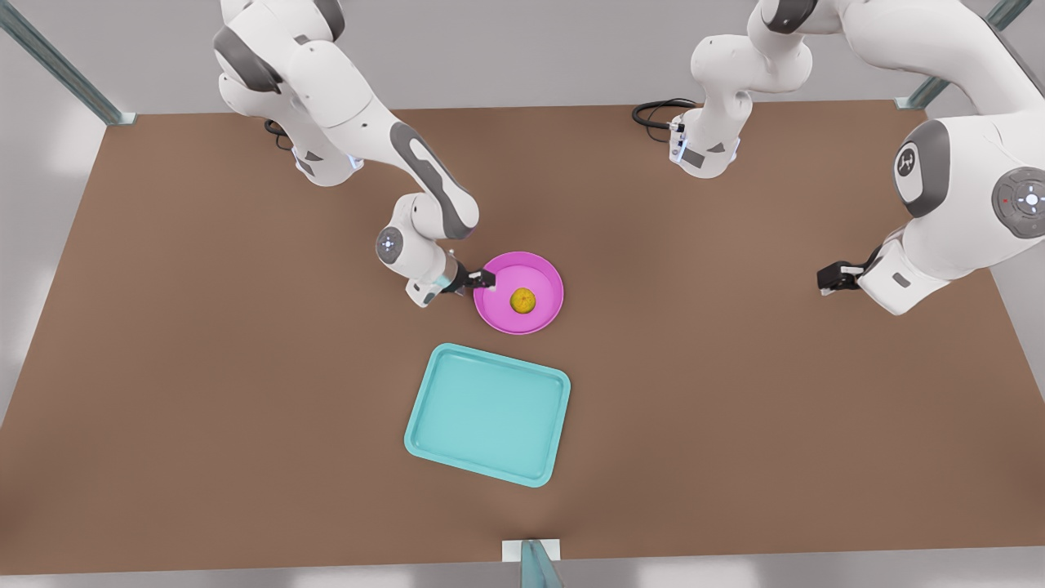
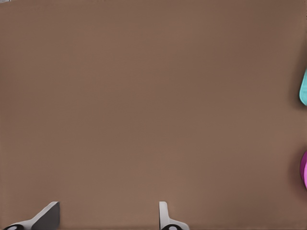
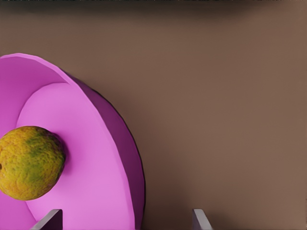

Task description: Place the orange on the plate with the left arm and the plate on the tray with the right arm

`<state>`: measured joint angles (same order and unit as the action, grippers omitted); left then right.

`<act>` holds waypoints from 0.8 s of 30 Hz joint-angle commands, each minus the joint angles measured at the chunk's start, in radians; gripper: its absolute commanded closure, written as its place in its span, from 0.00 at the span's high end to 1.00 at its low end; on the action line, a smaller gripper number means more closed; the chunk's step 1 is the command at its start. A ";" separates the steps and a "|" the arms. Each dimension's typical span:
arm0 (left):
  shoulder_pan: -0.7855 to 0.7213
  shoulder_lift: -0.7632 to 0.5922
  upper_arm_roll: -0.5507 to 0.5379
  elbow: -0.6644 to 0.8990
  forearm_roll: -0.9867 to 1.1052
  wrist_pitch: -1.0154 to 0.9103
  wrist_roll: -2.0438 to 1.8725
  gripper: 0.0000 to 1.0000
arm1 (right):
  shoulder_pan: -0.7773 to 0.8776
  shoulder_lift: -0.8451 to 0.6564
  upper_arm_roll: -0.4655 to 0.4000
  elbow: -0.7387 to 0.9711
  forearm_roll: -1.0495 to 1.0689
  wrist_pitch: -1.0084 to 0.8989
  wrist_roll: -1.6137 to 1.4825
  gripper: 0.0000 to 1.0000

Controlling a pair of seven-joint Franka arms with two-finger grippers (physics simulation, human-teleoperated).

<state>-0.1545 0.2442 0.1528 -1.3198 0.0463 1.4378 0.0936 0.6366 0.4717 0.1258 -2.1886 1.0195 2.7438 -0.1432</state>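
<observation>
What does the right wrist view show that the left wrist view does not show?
Only the right wrist view shows the orange resting in the pink plate, with the right gripper open astride the plate's rim. Only the left wrist view shows a sliver of the teal tray and the left gripper open over the bare table, away from the plate. Both views share the brown table and some pink of the plate.

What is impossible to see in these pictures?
1. Right claw, open at the round pink plate's rim: contact unclear; tiny in the front view, fingers cut by the right wrist view's edge.
2. Rectangular teal tray: a sliver at the left wrist view's edge.
3. Mottled orange fruit: one side cut off in the right wrist view.
4. Left claw waits open, front view's right.
</observation>
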 commanded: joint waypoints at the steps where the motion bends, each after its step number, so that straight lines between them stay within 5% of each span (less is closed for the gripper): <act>1: 0.001 -0.002 0.001 0.001 0.001 0.001 0.100 1.00 | 0.000 0.002 0.002 0.003 0.002 0.022 -0.018 1.00; 17: 0.000 -0.003 0.001 0.001 0.003 0.000 0.098 1.00 | -0.002 0.025 0.017 0.030 0.005 0.014 -0.039 0.22; 24: 0.000 -0.003 0.001 0.001 0.003 -0.002 0.098 1.00 | -0.054 -0.025 0.015 0.113 0.011 -0.108 -0.047 0.21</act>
<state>-0.1550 0.2421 0.1531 -1.3196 0.0486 1.4368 0.1659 0.5959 0.4585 0.1427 -2.0930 1.0300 2.7289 -0.1774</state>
